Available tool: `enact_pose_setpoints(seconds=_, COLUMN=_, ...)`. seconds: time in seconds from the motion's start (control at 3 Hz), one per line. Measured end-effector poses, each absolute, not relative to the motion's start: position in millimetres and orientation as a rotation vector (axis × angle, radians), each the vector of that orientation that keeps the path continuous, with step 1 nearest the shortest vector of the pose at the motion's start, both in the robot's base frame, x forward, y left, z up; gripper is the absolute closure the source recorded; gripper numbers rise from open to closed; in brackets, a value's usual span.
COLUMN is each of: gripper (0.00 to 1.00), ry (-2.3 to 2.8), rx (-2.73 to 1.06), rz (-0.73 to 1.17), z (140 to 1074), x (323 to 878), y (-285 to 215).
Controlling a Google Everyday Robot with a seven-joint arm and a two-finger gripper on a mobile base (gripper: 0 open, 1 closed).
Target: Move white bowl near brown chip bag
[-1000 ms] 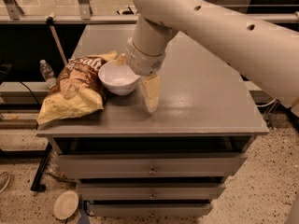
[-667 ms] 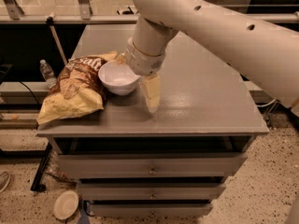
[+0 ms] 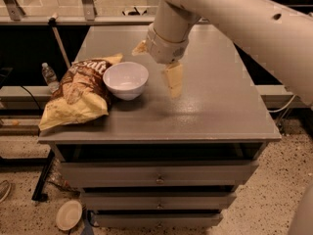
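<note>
Claw (image 3: 153,72) is hanging over the middle of the grey worktop (image 3: 215,102), just to the right of the white bowl (image 3: 125,80). Its two pale fingers (image 3: 172,81) are spreading wide and gripping nothing. One is pointing down close beside the bowl's right wall without touching it, and the other is poking out behind the wrist.

The white bowl is sitting upright on the worktop, mouth up. Its left rim is touching, or all but touching, the brown chip bag (image 3: 80,92), which is lying flat along the worktop's left edge with a lower corner hanging slightly over. The bowl is resting right against the bag, as the task is asking, and the claw is standing clear of it, so the placing is looking done. Only a clean retreat seems to be remaining, and the lowered finger is needing care not to nudge the bowl.

White lettering reading "Salt" is showing on the bag's brown panel, above pictured chips; other print is too crumpled to read. Nothing legible is showing on the bowl or arm.

Down on the floor, a flat pale plate (image 3: 68,214) is lying by the drawers (image 3: 159,173).
</note>
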State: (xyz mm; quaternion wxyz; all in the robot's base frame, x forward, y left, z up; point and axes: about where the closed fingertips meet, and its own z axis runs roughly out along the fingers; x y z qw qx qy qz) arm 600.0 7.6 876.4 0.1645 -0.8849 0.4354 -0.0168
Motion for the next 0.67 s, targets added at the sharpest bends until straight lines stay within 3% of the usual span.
enact_pose_setpoints(seconds=0.67, gripper=0.0, ry=1.611, rx=-2.386, rz=-0.211, z=892.9, x=618.1, y=-104.6)
